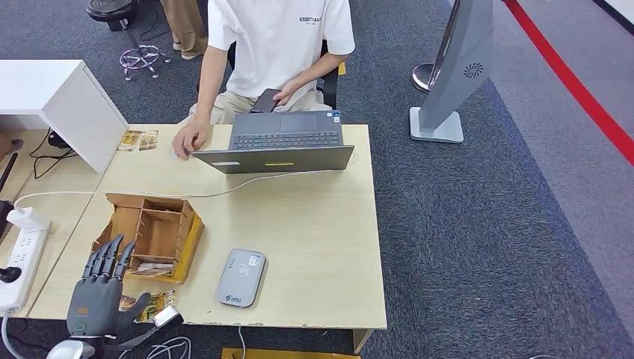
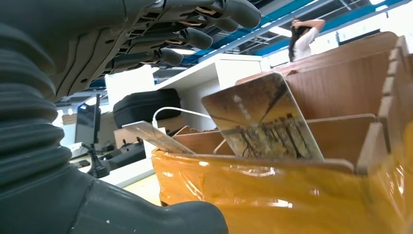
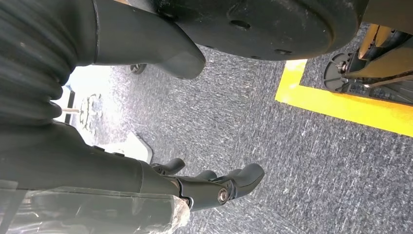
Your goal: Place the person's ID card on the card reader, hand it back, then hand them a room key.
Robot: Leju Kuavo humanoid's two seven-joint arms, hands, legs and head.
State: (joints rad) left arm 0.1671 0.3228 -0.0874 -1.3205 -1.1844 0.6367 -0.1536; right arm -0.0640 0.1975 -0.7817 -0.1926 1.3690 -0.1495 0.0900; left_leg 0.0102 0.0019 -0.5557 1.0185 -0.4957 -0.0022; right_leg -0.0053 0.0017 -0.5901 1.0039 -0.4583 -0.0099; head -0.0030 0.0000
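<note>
card reader (image 1: 241, 277), one unit, lies flat on the near part of the counter (image 1: 321, 247), just right of the wooden organizer (image 1: 149, 233); no id card rests on it. the left hand (image 1: 101, 292) hovers at the near left counter edge, fingers spread, holding nothing. two cards stand in the organizer's near slots, one patterned card (image 2: 263, 119) upright. the right hand (image 3: 214, 187) hangs over carpet, fingers loosely curled, empty. recommended: close the left hand on a card in the organizer's near slots, and avoid the one laptop (image 1: 280, 146).
</note>
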